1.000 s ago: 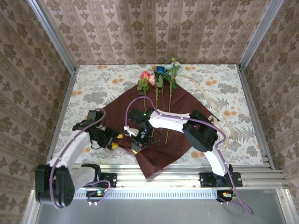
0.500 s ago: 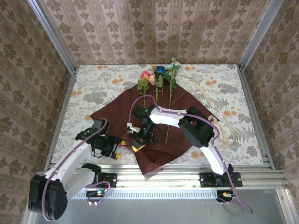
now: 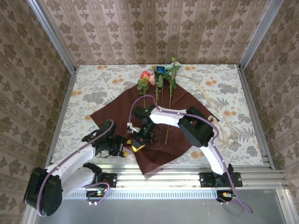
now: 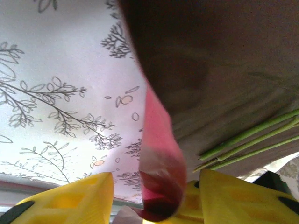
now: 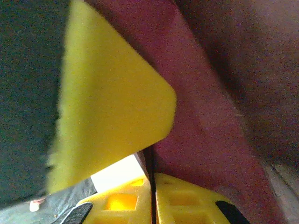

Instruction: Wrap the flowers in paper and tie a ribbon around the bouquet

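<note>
We have barely begun: the paper [image 3: 112, 114] lies flat on the surface [image 3: 93, 84], flowers [image 3: 159, 77] across it, ribbon [image 3: 226, 126] off to the right, untied. Our right gripper [image 5: 152, 186] pinches the paper's near-left edge; the left gripper [image 4: 154, 186], half-open, straddles its raised lip.

My left arm [image 3: 70, 161] stretches from its base toward the near-left edge of the paper [image 3: 110, 114]. Its wrist is bent so the left tool [image 3: 121, 150] lies low at that edge, pointing in at the sheet. Its yellow fingers [image 4: 70, 200] stand apart, with a curled lip of the paper loose between them. My right arm [image 3: 208, 144] folds at the elbow over the paper's right side and reaches left across it. The right tool [image 3: 137, 145] tips down onto the paper's near-left part, just beside the left tool, its fingers [image 5: 187, 200] pressed together on a fold of the sheet.
</note>
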